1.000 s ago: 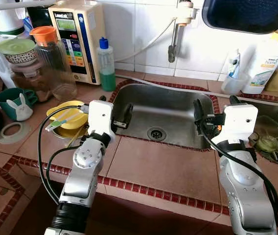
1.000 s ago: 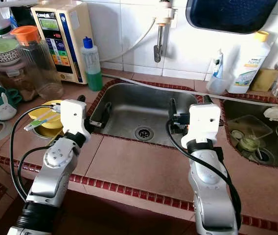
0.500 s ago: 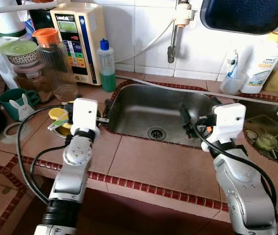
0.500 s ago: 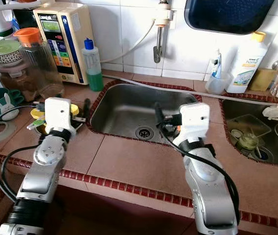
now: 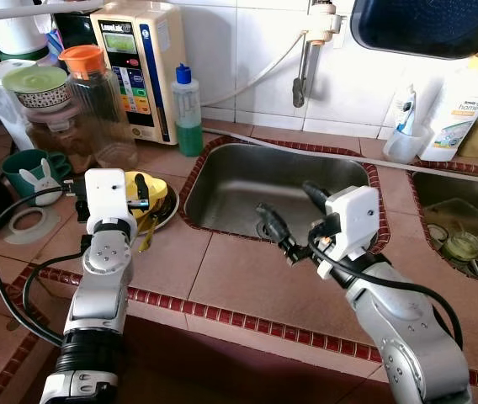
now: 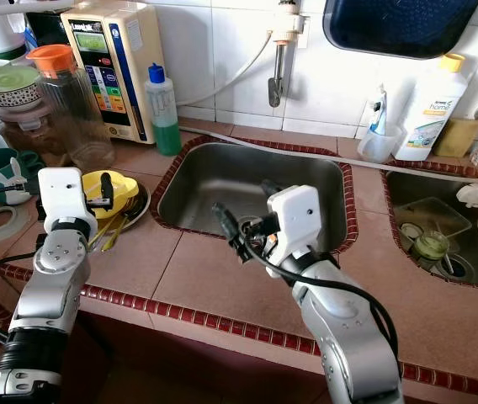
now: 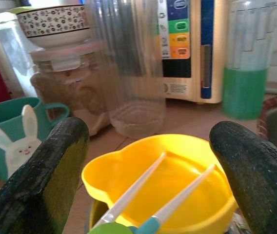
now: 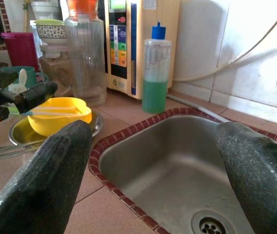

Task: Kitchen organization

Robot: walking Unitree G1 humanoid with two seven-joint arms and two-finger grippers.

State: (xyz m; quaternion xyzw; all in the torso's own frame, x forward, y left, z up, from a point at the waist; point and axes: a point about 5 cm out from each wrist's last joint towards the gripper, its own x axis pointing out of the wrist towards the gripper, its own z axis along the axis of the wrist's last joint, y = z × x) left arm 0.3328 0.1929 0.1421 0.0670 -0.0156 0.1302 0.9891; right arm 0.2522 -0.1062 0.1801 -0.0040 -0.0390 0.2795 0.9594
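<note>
The tiled bench (image 5: pixel 247 278) spans the lower half of my head view, with the steel sink (image 5: pixel 247 189) sunk into its centre. At upper left stand a water unit (image 5: pixel 134 67), a clear jug (image 5: pixel 96 105) and a green bottle (image 5: pixel 188 101); a teal bunny mug (image 5: pixel 33 172) sits at mid left.

I judge the step in hand to be reaching for the yellow bowl (image 5: pixel 151 187), which rests on a metal plate (image 6: pixel 134 210) at centre left, just left of the sink. Two utensils (image 7: pixel 150 195) lie across its hollow.

My left end effector (image 5: pixel 142 187) hovers right at the bowl, fingers spread wide; in its wrist view the bowl sits low between them, near but not yet touched. To do this well I would come down so one finger clears the rim on each side, keep the utensils from tipping out, and close on the wall rather than on the plate.

My right end effector (image 5: pixel 294 219) hangs over the sink's near edge at centre, also spread open and empty, pointing towards the bowl yet well apart from it.
</note>
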